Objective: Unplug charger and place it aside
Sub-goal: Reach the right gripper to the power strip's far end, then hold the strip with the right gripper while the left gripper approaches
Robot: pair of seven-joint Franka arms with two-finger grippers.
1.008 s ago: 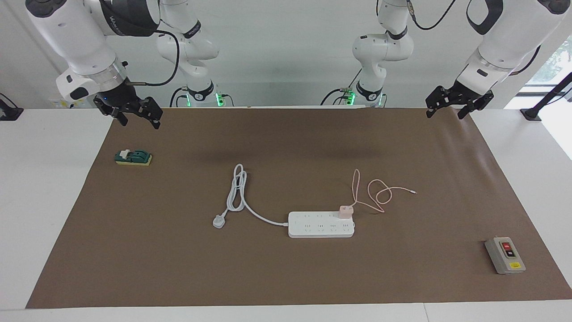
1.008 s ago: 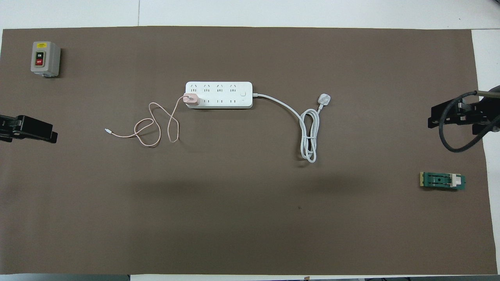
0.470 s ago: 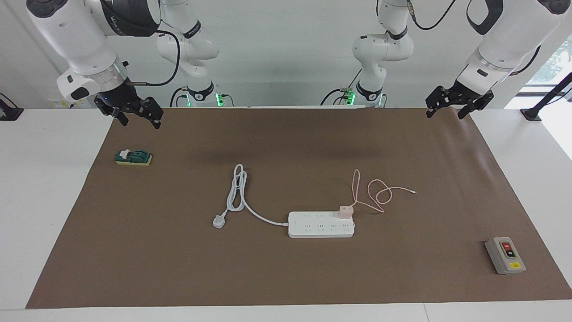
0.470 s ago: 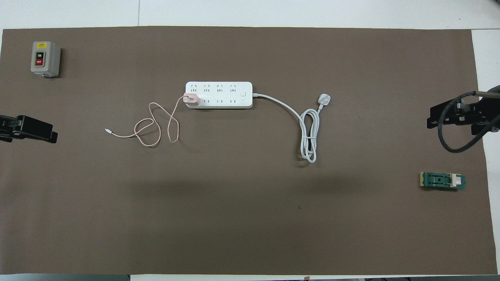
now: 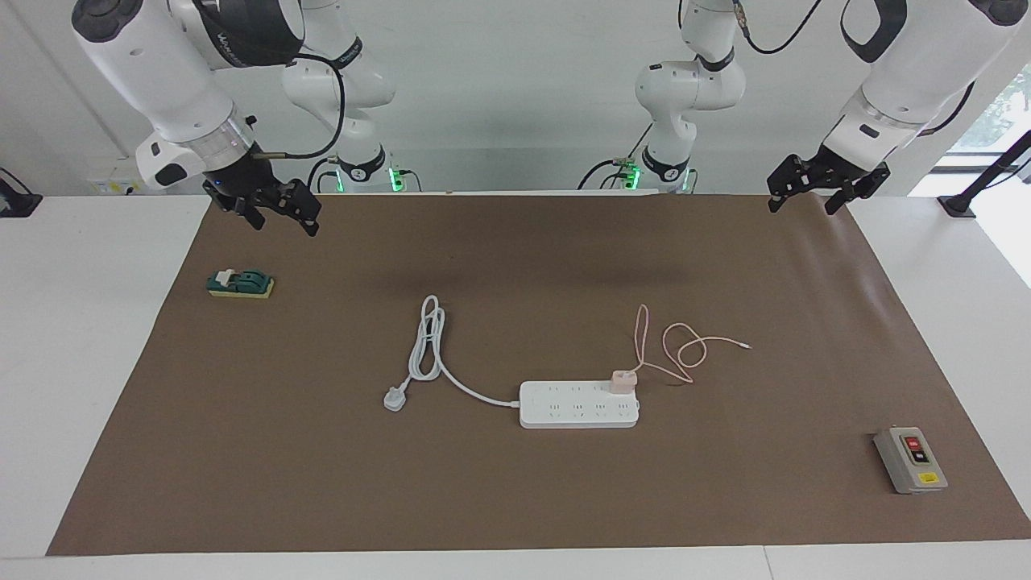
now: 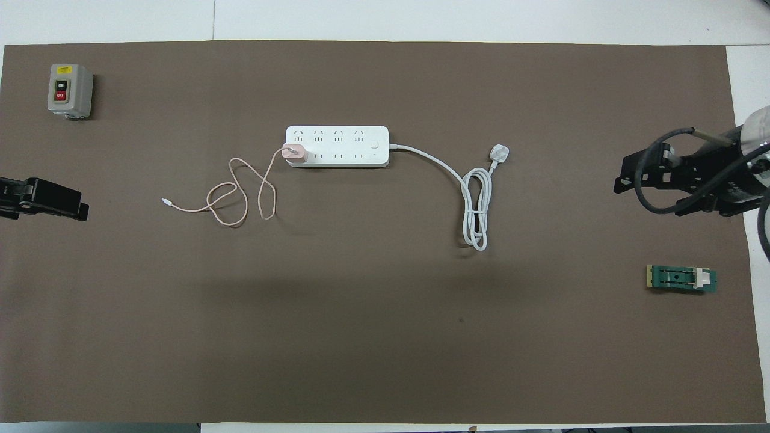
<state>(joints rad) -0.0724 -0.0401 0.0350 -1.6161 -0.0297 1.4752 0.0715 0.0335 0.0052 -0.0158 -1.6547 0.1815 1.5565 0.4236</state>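
Pink charger (image 5: 623,382) plugged in, left claw (image 5: 808,199) apart, right claw (image 5: 282,218) unclear

One charger (image 5: 623,381), one power strip (image 5: 578,404), one grey switch box (image 5: 910,460), one green block (image 5: 240,283) (perhaps another switch).

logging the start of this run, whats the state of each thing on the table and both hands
charger: plugged into the power strip, cable looped on the mat
power strip: flat on the mat, its own plug lying loose
grey switch box: untouched, at the left arm's end
green part: untouched, at the right arm's end
left hand: open, empty, raised
right hand: open, empty, raised
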